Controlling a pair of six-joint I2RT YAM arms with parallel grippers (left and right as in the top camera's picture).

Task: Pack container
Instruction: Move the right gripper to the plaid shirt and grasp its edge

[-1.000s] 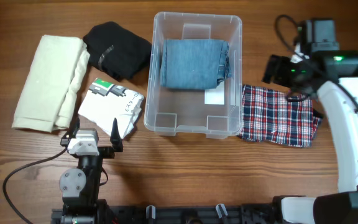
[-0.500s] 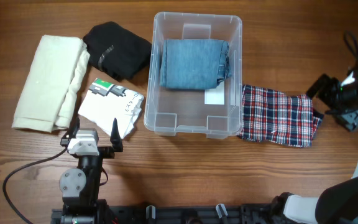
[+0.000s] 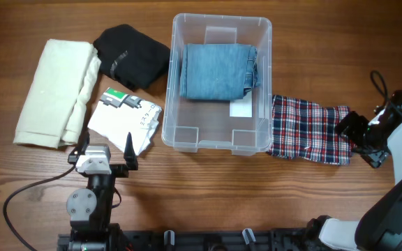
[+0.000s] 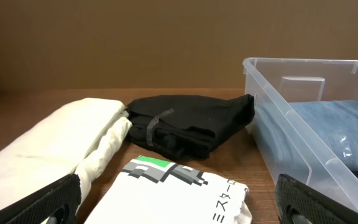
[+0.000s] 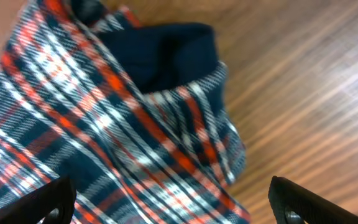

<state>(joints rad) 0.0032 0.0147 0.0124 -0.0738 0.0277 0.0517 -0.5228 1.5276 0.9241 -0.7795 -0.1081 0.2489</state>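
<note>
Wooden worktop [image 3: 208,195] carries the container [image 3: 222,17] mouth-up, its long axis running away from the robot, while left fingers [image 4: 36,202] and right fingers [image 5: 303,202] gape wide, empty.

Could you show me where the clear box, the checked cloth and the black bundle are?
clear box [image 3: 221,17]: overhead view, on its far rim.
checked cloth [image 3: 309,129]: overhead view, middle of the fabric.
black bundle [image 3: 130,54]: overhead view, middle of its top.
</note>
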